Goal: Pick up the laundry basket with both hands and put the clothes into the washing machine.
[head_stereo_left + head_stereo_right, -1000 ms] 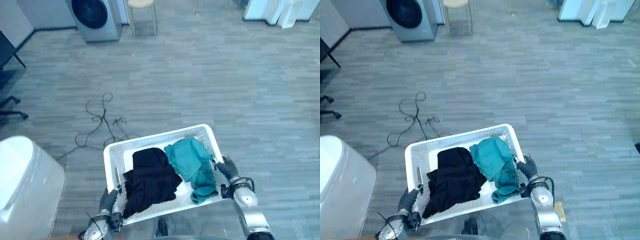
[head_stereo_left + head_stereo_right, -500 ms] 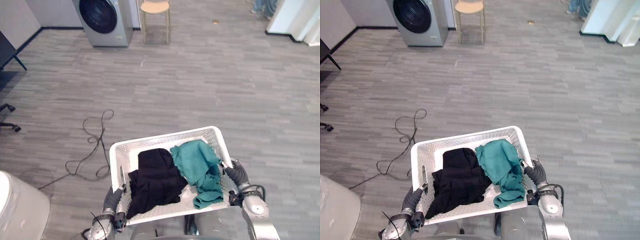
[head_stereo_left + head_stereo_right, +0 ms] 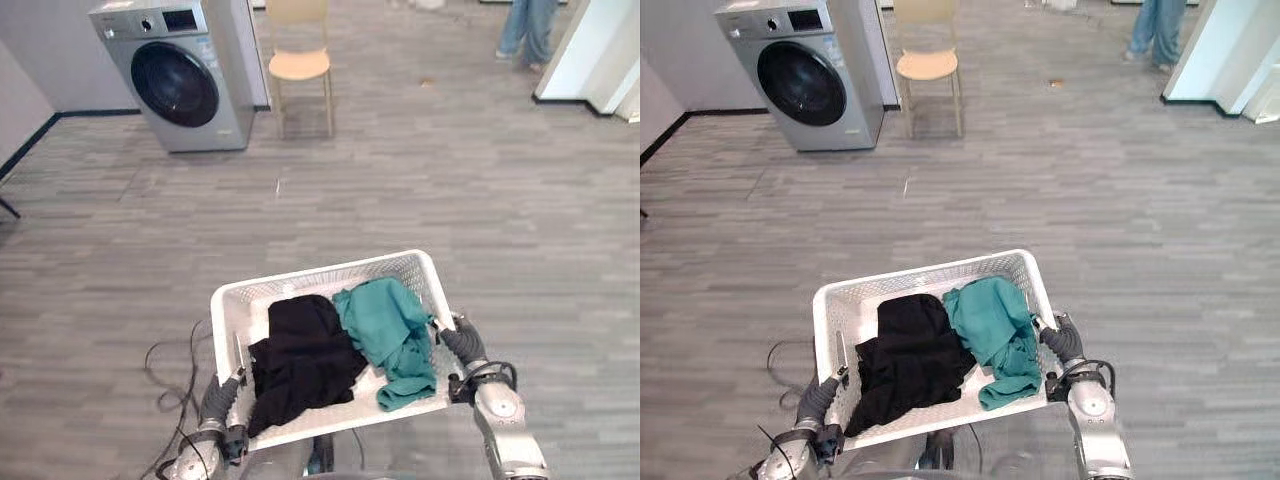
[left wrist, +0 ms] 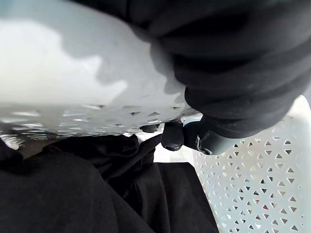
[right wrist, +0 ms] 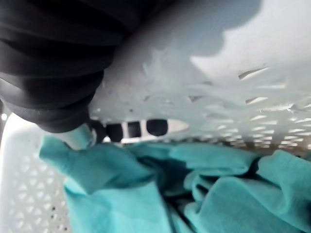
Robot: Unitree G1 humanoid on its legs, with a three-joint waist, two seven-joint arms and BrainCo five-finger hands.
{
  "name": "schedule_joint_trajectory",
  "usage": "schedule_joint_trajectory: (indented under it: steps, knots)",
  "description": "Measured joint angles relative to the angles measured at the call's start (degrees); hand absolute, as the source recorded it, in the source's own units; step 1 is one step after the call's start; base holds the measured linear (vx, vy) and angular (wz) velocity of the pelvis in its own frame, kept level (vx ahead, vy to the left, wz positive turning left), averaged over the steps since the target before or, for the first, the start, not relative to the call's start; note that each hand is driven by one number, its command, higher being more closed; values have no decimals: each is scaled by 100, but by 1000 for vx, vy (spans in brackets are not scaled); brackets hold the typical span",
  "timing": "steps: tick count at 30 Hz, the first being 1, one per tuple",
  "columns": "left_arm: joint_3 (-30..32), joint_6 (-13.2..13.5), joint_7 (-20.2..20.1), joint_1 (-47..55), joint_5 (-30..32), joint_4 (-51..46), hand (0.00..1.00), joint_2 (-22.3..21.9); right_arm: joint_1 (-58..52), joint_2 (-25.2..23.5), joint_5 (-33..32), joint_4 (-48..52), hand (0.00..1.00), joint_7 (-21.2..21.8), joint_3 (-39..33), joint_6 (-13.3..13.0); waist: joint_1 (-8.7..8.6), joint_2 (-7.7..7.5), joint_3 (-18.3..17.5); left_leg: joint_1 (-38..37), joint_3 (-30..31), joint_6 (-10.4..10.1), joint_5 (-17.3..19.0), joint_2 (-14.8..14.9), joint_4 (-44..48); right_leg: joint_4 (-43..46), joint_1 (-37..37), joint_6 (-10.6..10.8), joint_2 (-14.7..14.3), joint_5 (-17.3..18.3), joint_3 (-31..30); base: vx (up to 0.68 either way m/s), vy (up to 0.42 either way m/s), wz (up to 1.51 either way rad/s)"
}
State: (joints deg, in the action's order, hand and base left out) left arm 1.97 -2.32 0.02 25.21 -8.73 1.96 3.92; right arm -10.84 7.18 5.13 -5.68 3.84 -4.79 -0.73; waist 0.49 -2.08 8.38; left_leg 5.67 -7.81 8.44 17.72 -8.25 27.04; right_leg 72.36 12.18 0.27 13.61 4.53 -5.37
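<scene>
Head and wrist views, carrying pose. The left hand (image 3: 222, 395) grips the near-left end of the white laundry basket (image 3: 320, 273), and the right hand (image 3: 460, 345) grips its right end. Both arms come up from below, and their dark ribbed covers lie against the outer walls.

In the left wrist view the dark-tipped fingers (image 4: 172, 136) curl through the handle slot under the rim and are clamped on the basket. The right wrist view shows the same hold: a row of fingers (image 5: 156, 127) hooked through the slot on that side. The basket hangs between the two hands above the floor (image 3: 450, 180), with its far rim turned slightly toward the robot's left.

Contents: a black garment (image 3: 300, 360) is heaped in the left half, and a teal garment (image 3: 385, 325) is in the right half. The two touch at the middle, and the teal cloth drapes down toward the near-right corner.

Surroundings: a silver washing machine (image 3: 175, 80) with a dark round door stands at the far left, well apart from the basket. Its door looks closed. A wooden chair (image 3: 298, 65) stands just to the right of the machine. A person's legs (image 3: 525, 30) show at the far right. Open floor lies between the basket and the machine — nothing stands on that stretch.
</scene>
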Motion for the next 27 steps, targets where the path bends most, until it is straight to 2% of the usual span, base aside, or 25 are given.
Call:
schedule_joint_trajectory:
  steps: [2,3,4,5,6,7,8,9,10,11,12,13,14,15,17,18,19,20,21,22,23,24,25,26,27]
  knots:
    - [-176,8,1,-11,46,-50,100,101,-359,-79,-1,464,100,-6,-115,5,-175,254,-8,-976,420,-9,16,108,-861,-386,715,45,-520,658,557,745,122,65]
    - [-239,11,0,-15,46,-121,100,166,-624,-116,-3,787,100,-16,-172,2,-328,378,-64,-1466,685,-205,-26,256,-1322,-1160,1006,180,-738,865,974,800,34,93]
    - [-265,12,-7,-31,46,-196,100,232,-722,-137,-11,927,100,-21,-215,3,-367,367,-61,-1659,758,-343,-55,304,-1445,-1725,1095,212,-737,877,1194,664,4,94]
    - [-372,29,-9,-90,45,-307,100,363,-872,-220,-24,1178,100,-28,-296,-3,-443,301,-102,-1901,885,-496,-10,344,-1481,-3144,1195,258,-742,730,1595,837,-24,71]
    - [-368,33,-9,-112,45,-407,100,394,-919,-297,-42,1290,100,-38,-322,-8,-446,164,-213,-2084,990,-654,91,295,-1465,-4543,1207,196,-771,338,1714,860,-80,64]
    - [-368,40,-5,-126,45,-410,100,387,-921,-311,-50,1307,100,-48,-331,-15,-468,80,-266,-2224,1065,-731,156,281,-1401,-4848,1204,2,-800,-80,1703,1047,-126,58]
    - [-392,32,-1,-164,46,-285,100,248,-929,-255,-50,1247,100,-101,-369,0,-513,225,-357,-2343,1297,-818,260,482,-955,-4500,1092,-327,-988,-399,1661,1060,-112,43]
    - [-370,24,-8,-156,62,-264,100,109,-930,-73,-59,1299,100,-107,-363,34,-502,447,-399,-1988,1347,-1073,76,633,193,-4206,921,-450,-1039,14,1830,865,-79,40]
    - [-356,26,-10,-163,62,-265,100,1,-915,49,-106,1395,100,-109,-354,34,-506,604,-325,-1538,1315,-1274,-525,646,1359,-4086,723,-485,-1100,235,1920,838,-33,11]
    - [-327,28,-11,-142,62,-264,100,-96,-896,118,-121,1428,100,-110,-327,34,-473,704,-248,-1255,1270,-1458,-1269,673,2081,-4131,493,-543,-1171,354,1918,672,-27,-11]
    - [-283,37,-12,-21,63,-276,100,-205,-846,228,-160,1426,100,-118,-259,62,-360,802,-168,-611,1131,-1658,-2514,881,3458,-4489,-77,-465,-1371,614,1765,839,3,-25]
    - [-286,47,-17,27,59,-290,100,-201,-841,207,-167,1388,100,-123,-248,99,-275,928,-119,-145,1044,-1506,-2376,1082,4476,-4788,-591,-429,-1550,749,1695,836,26,-49]
    - [-231,49,-20,134,53,-318,100,-169,-843,174,-169,1349,100,-124,-168,128,-138,921,-51,335,879,-958,-1990,1234,5251,-5151,-1217,-417,-1655,904,1473,810,48,-52]
    - [-188,48,-20,186,47,-306,100,-151,-829,166,-169,1316,100,-124,-97,127,-61,887,-45,576,838,-719,-1747,1244,5350,-5322,-1517,-380,-1637,947,1353,767,81,-78]
    - [-62,85,-57,310,40,-318,100,-124,-760,171,-178,1275,100,-139,80,129,213,735,-63,1579,532,-688,-978,1330,4431,-5962,-2236,-260,-1346,1226,956,824,171,-81]
    - [-41,111,-81,311,36,-312,100,-130,-713,180,-179,1241,100,-138,82,128,220,705,-71,1781,499,-715,-853,1290,3844,-6078,-2355,-201,-1258,1277,868,768,216,-66]
    - [-19,134,-106,312,35,-318,100,-147,-619,191,-185,1102,100,-139,94,119,232,625,-99,1824,511,-853,-814,1163,2457,-6103,-2455,-35,-1049,1372,786,945,346,-72]
    - [-3,153,-126,289,36,-306,100,-172,-491,250,-236,908,100,-132,81,64,353,599,-93,1750,616,-1111,-1188,1064,342,-6084,-2705,277,-762,1603,518,797,302,-70]
    - [59,149,-122,202,38,-165,100,-149,-367,166,-234,603,100,-138,45,52,361,369,-128,1568,423,-1087,-1158,810,252,-6057,-2790,330,-513,1675,364,957,362,-36]
    - [79,17,-103,107,95,-16,100,-171,-218,180,-222,244,100,-136,35,91,153,315,-241,1486,306,-776,-1022,681,334,-5861,-2690,214,-401,1342,183,804,324,-7]
    - [89,16,-103,129,93,-89,100,-177,-66,208,-221,217,100,-128,75,127,187,343,-217,1654,245,-526,-864,749,1134,-5563,-2734,282,-373,917,-52,794,341,-11]
    - [101,24,-100,163,91,-133,100,-186,-40,136,-219,214,100,-110,77,125,235,342,-183,1873,185,-472,-869,796,1873,-5304,-2755,437,-394,782,-194,674,379,-39]
    - [67,42,-60,261,85,-155,100,-155,-167,94,-171,210,100,-108,142,109,288,226,-233,1769,124,-564,-650,620,1732,-4665,-2714,725,-377,630,-287,534,363,-49]
    - [52,47,-43,332,85,-166,100,-164,-239,141,-140,220,100,-62,120,35,366,216,-233,1198,128,-103,-308,464,857,-3028,-2182,1317,-397,13,-467,595,345,-24]
    - [83,18,25,284,86,-135,100,-31,-201,-44,-65,123,100,-60,143,50,278,-82,-236,774,142,-196,-93,134,639,-1236,-1406,1225,-419,-569,-782,524,218,12]
